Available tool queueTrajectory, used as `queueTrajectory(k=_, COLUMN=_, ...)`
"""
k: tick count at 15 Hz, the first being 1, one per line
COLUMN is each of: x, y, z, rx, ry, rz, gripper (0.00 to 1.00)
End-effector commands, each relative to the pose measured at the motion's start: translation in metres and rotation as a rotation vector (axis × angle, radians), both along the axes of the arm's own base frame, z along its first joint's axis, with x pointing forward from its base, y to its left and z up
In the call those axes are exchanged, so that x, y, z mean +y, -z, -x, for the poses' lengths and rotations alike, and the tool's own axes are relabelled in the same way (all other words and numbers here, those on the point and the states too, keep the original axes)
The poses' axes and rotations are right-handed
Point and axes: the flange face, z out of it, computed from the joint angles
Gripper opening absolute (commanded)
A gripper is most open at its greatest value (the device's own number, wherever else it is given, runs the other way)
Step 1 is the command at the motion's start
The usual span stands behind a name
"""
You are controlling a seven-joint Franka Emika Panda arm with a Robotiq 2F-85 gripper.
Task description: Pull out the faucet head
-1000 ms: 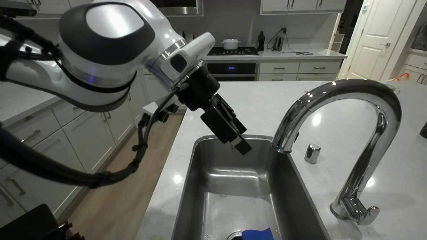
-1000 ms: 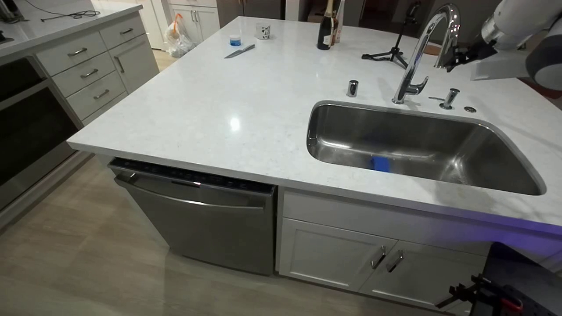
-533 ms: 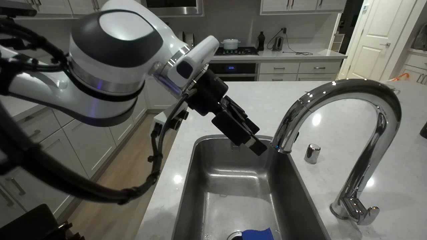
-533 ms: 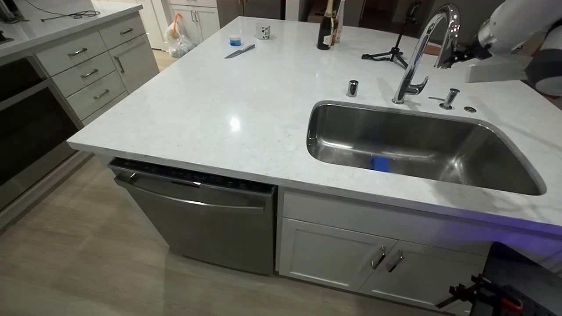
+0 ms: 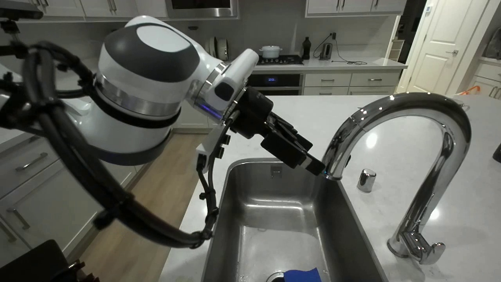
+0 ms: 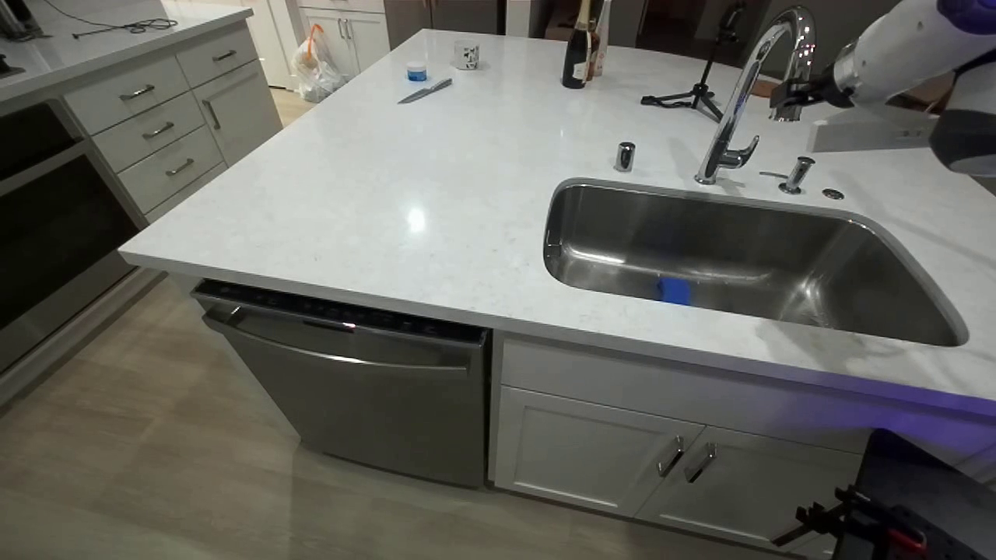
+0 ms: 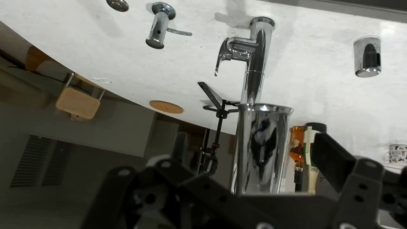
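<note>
Faucet head (image 5: 339, 150): at the end of the arched spout (image 5: 415, 103), mouth facing down, meeting it at a thin seam.
Gripper (image 7: 251, 146): 2 fingers spread apart, the head showing between them in the wrist view; in both exterior views it overlaps the head's lower part. Whether it touches, I cannot tell.
Robot arm (image 5: 152, 58): bent, holding the gripper at a downward slant toward the spout's end.
Faucet base (image 7: 262, 47): standing on the worktop (image 6: 334, 187) beside the sink (image 6: 739, 233), handle (image 7: 224, 52) out to its side, a chrome cap (image 7: 367, 58) and a soap pump (image 7: 159, 28) on opposite sides.
Sink: steel, set into the worktop, a blue pad (image 5: 302, 275) lying by the drain (image 5: 276, 279).
Farther along the worktop: tripod (image 7: 221, 113), bottles (image 6: 577, 58), mug (image 6: 467, 56), knife (image 6: 424, 92), small jar (image 6: 417, 72).
Stove (image 5: 289, 59): white pot (image 5: 270, 51) on top, dark bottle (image 5: 306, 48) near it.
</note>
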Motion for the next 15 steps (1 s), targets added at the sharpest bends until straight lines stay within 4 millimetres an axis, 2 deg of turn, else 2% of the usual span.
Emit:
queueTrajectory(k=1, x=-0.002, y=-0.004, z=-0.005, rx=-0.045, ry=-0.017, rz=0.033, gripper=1.00)
queueTrajectory(k=6, x=-0.006, y=-0.002, z=-0.005, rx=-0.049, ry=-0.010, rz=0.057, gripper=1.00)
queueTrajectory(k=15, x=-0.027, y=0.003, z=-0.006, rx=-0.066, ry=-0.017, rz=0.075, gripper=1.00)
